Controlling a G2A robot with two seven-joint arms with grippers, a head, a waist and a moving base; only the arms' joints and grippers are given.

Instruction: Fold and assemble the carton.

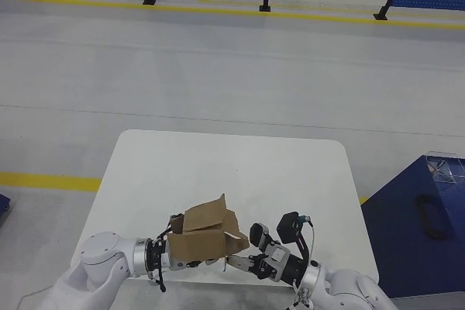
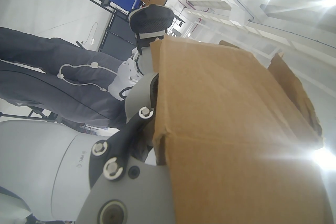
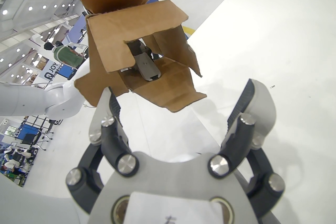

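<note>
The right gripper (image 3: 181, 96) is closest; its two fingers with black pads are spread wide and hold nothing; one fingertip sits just beside a low flap of the brown cardboard carton (image 3: 136, 33), and I cannot tell if it touches. The carton is up in the air over the near edge of the white table with round corners (image 1: 240, 170), between the two arms; it is only half made, and its flaps stick out in different ways. The left gripper (image 2: 155, 93) is closed on one side wall of the carton; one grey finger (image 3: 147, 68) pokes inside and the other stays outside. Past the table, on the right arm's side, is a big blue stand (image 1: 426, 225).

I think things could go wrong here; the carton hangs from just one wall, so a hard push from the right gripper could twist it or make it slip out; a push on the wrong flap could bend or rip the card.
</note>
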